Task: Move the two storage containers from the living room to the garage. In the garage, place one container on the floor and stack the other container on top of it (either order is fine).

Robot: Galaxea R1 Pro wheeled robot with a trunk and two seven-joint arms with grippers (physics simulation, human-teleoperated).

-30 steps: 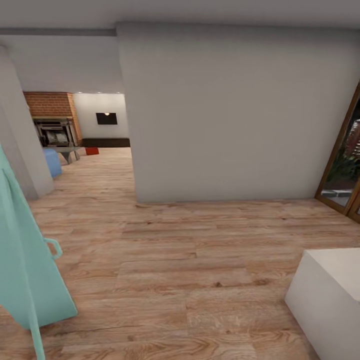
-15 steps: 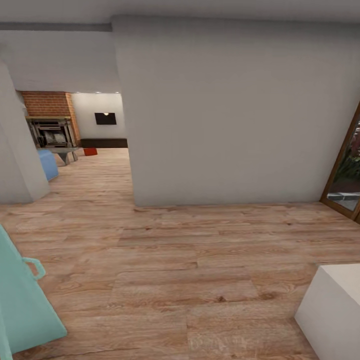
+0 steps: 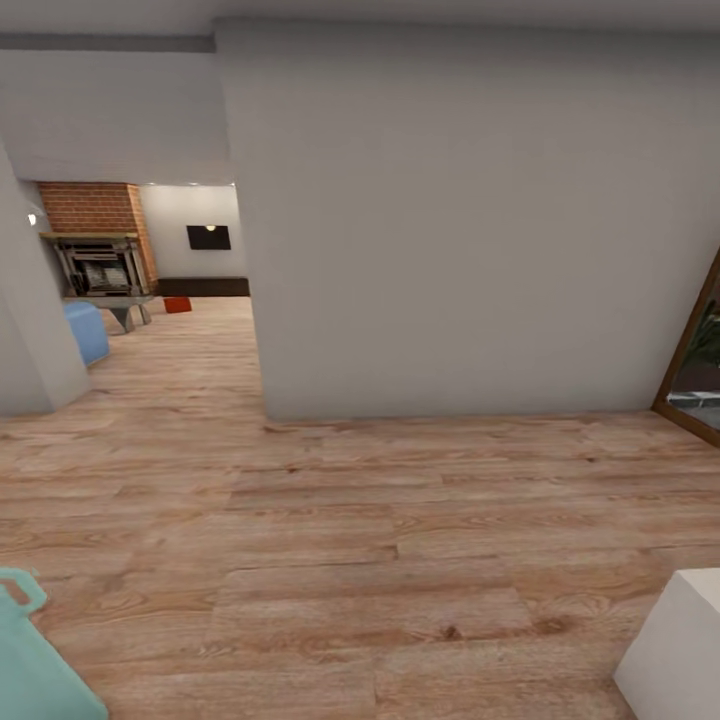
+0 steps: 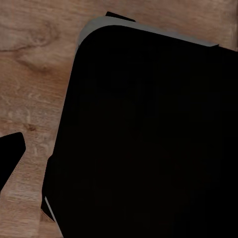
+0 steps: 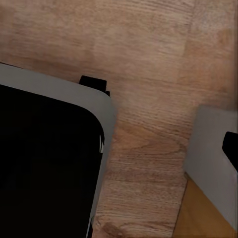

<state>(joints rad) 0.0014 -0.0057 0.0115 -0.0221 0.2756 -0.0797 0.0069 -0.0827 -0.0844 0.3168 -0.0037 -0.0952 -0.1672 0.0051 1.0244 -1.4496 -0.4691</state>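
1. The head view looks over a light wood-plank floor (image 3: 340, 560) toward a broad plain white wall (image 3: 470, 220) that blocks the middle of the scene.
2. Past that wall's left edge an opening shows the living room: a red brick fireplace (image 3: 95, 250) with a pale mantel, a black wall TV (image 3: 208, 237) and a long dark low cabinet (image 3: 205, 287) under it.
3. One small red-orange storage container (image 3: 177, 304) sits on the planks far off, in front of the cabinet, beside a grey low table (image 3: 125, 305) and a blue rounded seat (image 3: 85, 332).
4. A teal object with a loop handle (image 3: 35, 660) and a white block (image 3: 675, 650) sit at the near corners.
5. Each wrist camera points down at the planks past a large black rounded robot body panel (image 4: 148, 134); whether either gripper is wide or narrow cannot be told, and neither arm's pose can be read further.
6. A wood-framed glass door (image 3: 697, 370) stands at the far right.
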